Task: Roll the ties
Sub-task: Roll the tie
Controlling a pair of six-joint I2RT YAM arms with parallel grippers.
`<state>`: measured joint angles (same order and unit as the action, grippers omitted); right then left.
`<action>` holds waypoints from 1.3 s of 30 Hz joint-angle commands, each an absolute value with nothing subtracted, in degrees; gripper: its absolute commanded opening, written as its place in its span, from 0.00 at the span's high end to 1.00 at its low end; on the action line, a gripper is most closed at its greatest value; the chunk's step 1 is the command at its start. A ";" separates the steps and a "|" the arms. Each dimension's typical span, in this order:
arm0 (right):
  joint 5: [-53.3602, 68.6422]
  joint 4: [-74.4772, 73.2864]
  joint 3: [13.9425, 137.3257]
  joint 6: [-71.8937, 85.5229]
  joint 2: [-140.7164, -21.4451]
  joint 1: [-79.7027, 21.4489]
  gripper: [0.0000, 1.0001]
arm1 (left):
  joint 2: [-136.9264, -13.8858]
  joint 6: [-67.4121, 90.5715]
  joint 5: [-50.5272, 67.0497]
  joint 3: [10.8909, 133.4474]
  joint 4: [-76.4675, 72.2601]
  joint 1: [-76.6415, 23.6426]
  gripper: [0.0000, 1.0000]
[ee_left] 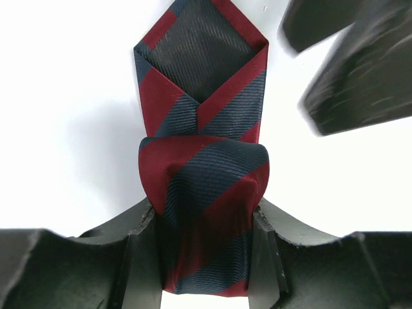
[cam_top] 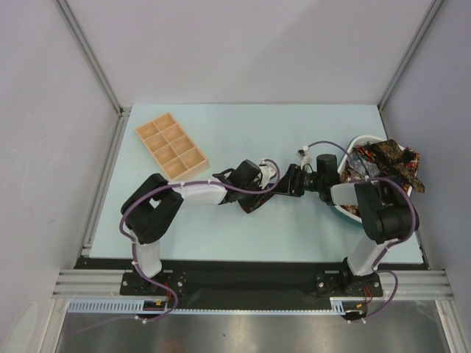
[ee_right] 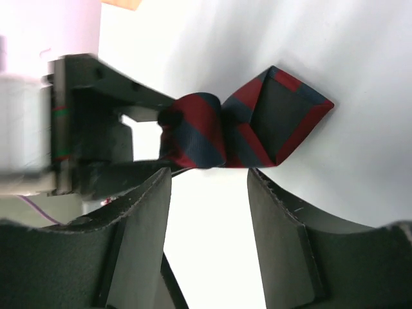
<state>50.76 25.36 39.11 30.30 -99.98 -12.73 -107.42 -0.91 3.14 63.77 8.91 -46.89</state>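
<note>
Near the middle of the table, the roll of the striped tie (ee_left: 203, 187) could spring loose if the grip slackens, or be knocked by the neighbouring fingers. The left gripper (ee_left: 203, 222) pinches that roll by its sides. The right gripper (ee_right: 209, 187) hangs spread just beside it, touching nothing. The other ties (cam_top: 386, 165) heap at the right edge.

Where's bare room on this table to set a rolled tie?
Bare table: the far strip between the wooden tray and the bowl, and the near strip between the arm bases. Crowded: the centre, where the left gripper and right gripper meet at the striped tie, and the bowl of ties.
</note>
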 commanded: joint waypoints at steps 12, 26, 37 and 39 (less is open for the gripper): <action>22.91 20.70 28.30 19.44 -65.96 -22.56 0.53 | -111.18 -0.35 -0.35 64.86 17.57 -45.44 0.69; -16.33 1.76 24.61 9.41 -49.73 -57.70 0.48 | -114.70 4.39 -0.53 71.19 28.38 -45.44 0.72; -39.80 -1.56 39.01 0.18 -76.00 -79.17 0.41 | -117.07 6.68 -0.44 76.37 39.28 -45.61 0.76; -43.05 -4.02 43.91 -1.58 -81.01 -80.41 0.39 | -117.33 6.59 -0.44 76.55 40.34 -45.88 0.76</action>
<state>-32.91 -1.21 37.87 2.20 -76.47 -78.13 -114.04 5.61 1.21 77.84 28.23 -46.52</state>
